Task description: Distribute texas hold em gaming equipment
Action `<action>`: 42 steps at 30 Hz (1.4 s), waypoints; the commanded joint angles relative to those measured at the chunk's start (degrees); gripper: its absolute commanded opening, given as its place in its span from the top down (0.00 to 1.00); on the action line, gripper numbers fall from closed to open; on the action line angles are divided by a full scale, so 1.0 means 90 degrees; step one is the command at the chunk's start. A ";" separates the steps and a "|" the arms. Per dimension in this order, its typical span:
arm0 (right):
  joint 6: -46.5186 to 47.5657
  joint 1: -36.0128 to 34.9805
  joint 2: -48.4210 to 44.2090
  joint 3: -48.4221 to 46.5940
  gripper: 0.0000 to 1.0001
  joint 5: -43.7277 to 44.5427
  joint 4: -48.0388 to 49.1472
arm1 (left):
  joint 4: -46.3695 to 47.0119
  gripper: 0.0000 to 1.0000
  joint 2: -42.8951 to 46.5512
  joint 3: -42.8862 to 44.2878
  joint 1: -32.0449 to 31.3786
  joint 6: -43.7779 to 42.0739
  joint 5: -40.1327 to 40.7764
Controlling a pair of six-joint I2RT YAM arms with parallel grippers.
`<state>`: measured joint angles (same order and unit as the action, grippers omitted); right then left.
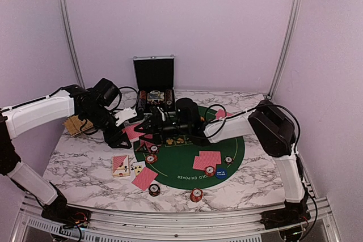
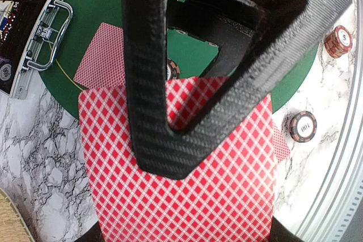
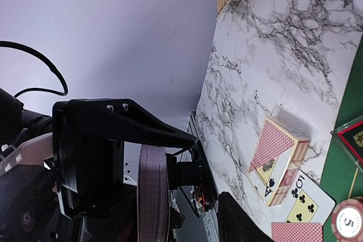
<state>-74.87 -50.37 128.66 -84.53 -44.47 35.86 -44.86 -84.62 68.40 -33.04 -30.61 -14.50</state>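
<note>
Left gripper (image 1: 131,126) jaws spread wide on a single red-backed card (image 2: 187,196), which lies flat under the finger. Right gripper (image 1: 152,125) jaws are closing around a card deck (image 3: 153,196) edge-on, just beside the left tips.

Black case (image 1: 153,75) (lid up) behind; woven tray (image 1: 72,124) left.

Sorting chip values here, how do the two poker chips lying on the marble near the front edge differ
The red poker chip is red and cream, marked 5; the dark poker chip is brown-black, its number unreadable. The red poker chip lies farther to the robot's right; the dark poker chip sits beside a face-down card. Both are round, stripe-edged, flat on the marble table, off the green mat.
</note>
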 commanded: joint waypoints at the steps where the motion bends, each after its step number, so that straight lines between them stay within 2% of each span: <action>1: 0.0158 0.0099 -0.0303 0.0080 0.56 0.0093 -0.0145 | -0.0055 1.00 0.0018 0.0152 -0.0001 0.0031 -0.0089; 11: 0.0232 0.0123 -0.0480 0.0188 0.73 0.0059 -0.0184 | -0.0054 1.00 0.0038 0.0116 -0.0001 0.0032 -0.0071; 18: -0.0161 0.0142 -0.0650 0.0398 0.84 0.0008 0.0390 | -0.0054 1.00 0.0052 0.0081 -0.0001 0.0034 -0.0064; 21: -0.0462 0.0138 -0.0674 0.0519 0.85 -0.0032 0.0730 | -0.0054 1.00 0.0063 0.0085 -0.0001 0.0032 -0.0065; 28: -0.0293 0.0166 -0.0770 0.0607 0.89 -0.0039 0.0464 | -0.0064 1.00 0.0076 0.0085 -0.0001 0.0042 -0.0049; 37: -0.0230 0.0304 -0.1021 0.0843 1.00 -0.0035 0.0454 | -0.0062 1.00 0.0105 0.0045 -0.0001 0.0041 -0.0026; 40: -0.0377 0.0375 -0.1117 0.0969 1.00 -0.0061 0.0688 | -0.0063 1.00 0.0087 0.0044 0.0002 0.0042 -0.0034; 42: -0.0444 0.0382 -0.1112 0.0980 0.93 -0.0118 0.0774 | -0.0064 1.00 0.0078 0.0046 -0.0001 0.0045 -0.0035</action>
<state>-77.84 -47.97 120.64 -76.05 -44.75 39.57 -44.88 -84.62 68.40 -33.04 -30.61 -14.48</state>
